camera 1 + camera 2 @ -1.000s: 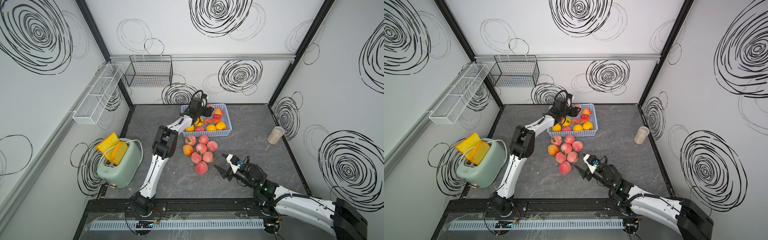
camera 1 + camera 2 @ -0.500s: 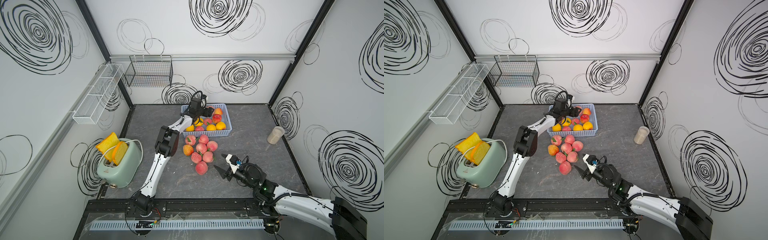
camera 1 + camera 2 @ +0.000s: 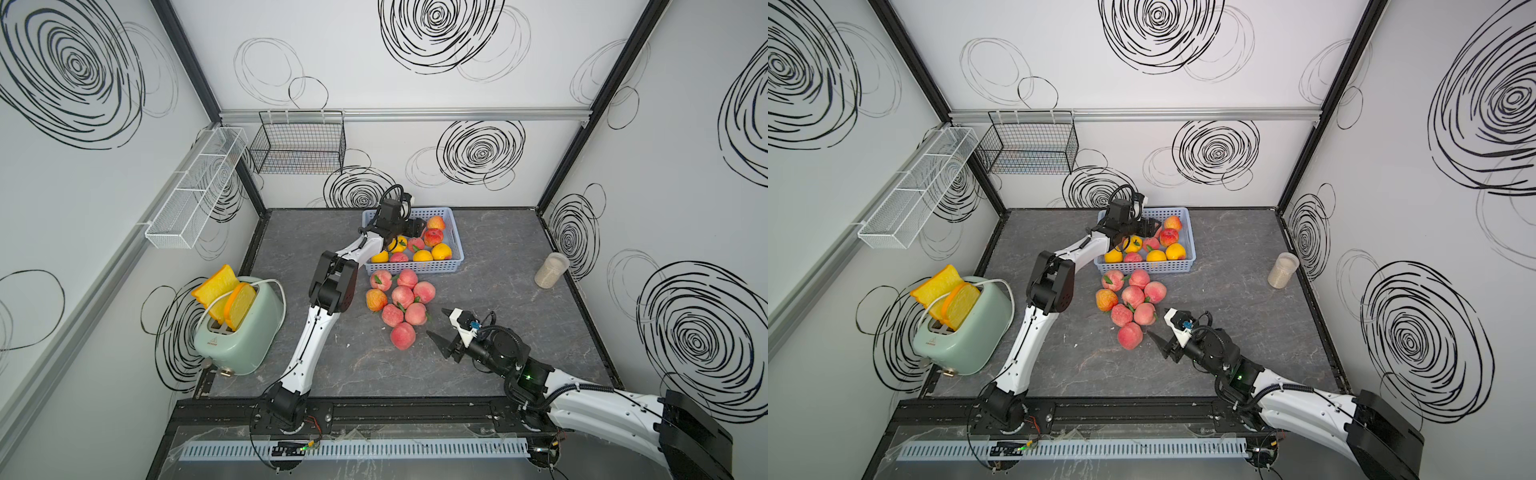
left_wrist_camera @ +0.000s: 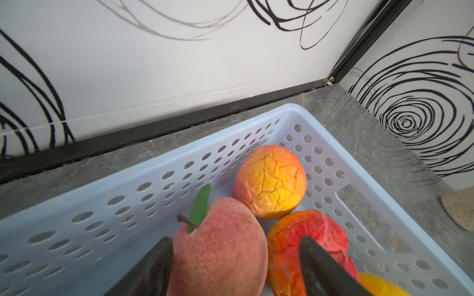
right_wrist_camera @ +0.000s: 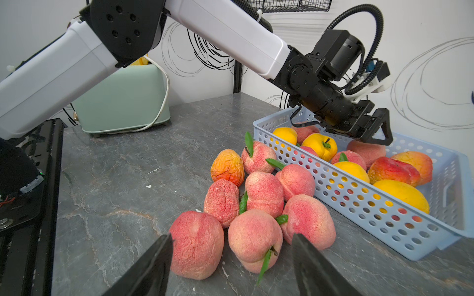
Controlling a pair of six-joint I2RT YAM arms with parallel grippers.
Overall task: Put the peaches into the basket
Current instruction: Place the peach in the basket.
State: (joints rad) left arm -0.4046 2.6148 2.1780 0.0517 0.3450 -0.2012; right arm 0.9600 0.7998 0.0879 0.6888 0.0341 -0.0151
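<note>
At the far end of the grey counter (image 3: 511,249), close to the back wall: the light blue basket (image 3: 419,267), already carrying a layer of peaches (image 3: 441,251) in red, pink and yellow-orange. Reaching over its left half, low above the fruit: the left gripper (image 3: 417,228), jaws spread and clamping nothing. Between its fingers (image 4: 154,271) in the left wrist view: a pink peach (image 4: 220,256) with a green leaf, lying inside the basket against a red-orange neighbour, one finger right at its side, the other clear of it and in front of the red fruit. Just outside the basket's near wall, on the counter: eight loose peaches (image 3: 402,296) bunched together and touching, seven pink-red plus one orange on the left arm's side. Low over the counter, just beside the nearest peach (image 3: 402,336) and seemingly apart from it in both top views: the right gripper (image 3: 436,322), wide open, empty, pointed at the bunch. Framed between its fingers (image 5: 313,269) in the right wrist view: the two front fruits of that bunch. On the left of the counter: a mint-green toaster (image 3: 249,336) with two toast slices standing in its slots. Near the right wall, well apart from all the fruit: a small pale jar (image 3: 550,270).
</note>
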